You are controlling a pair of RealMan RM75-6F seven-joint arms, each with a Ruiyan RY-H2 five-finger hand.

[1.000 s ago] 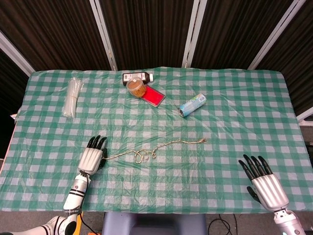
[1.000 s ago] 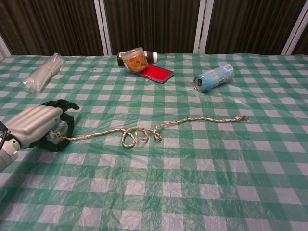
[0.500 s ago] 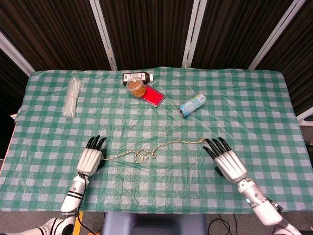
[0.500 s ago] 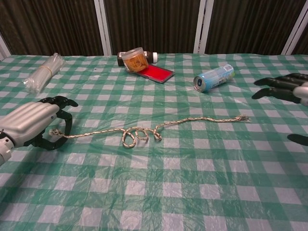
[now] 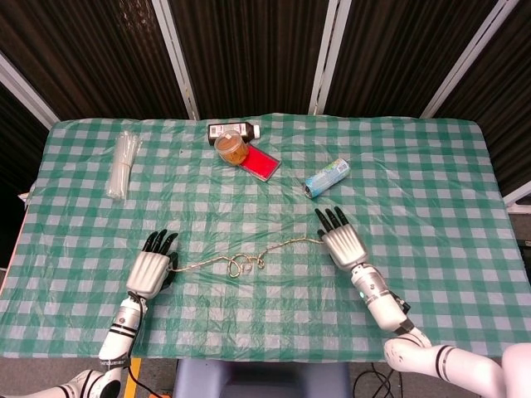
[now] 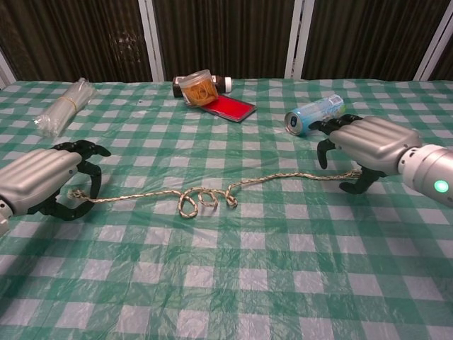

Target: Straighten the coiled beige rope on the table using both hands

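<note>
Left hand [image 6: 44, 182] curled around thin beige twisted rope's [image 6: 212, 195] end, right hand [image 6: 368, 144] cupped over other end, grip unclear: loose hold risks slippage, coils staying.

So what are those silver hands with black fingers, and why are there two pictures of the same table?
They are a robot's hands, on two arms that a person steers from elsewhere. One picture looks down from the robot's head, the other looks forward from its chest, so each robot hand shows twice. The left robot hand has its fingers curled around one end of a beige rope, which has small loops in its middle. The right robot hand is over the rope's other end; whether it grips it, I can't tell. On the green checked tablecloth there are also a blue can lying on its side, a jar, a dark bottle, a flat red thing and a clear plastic bundle.
</note>
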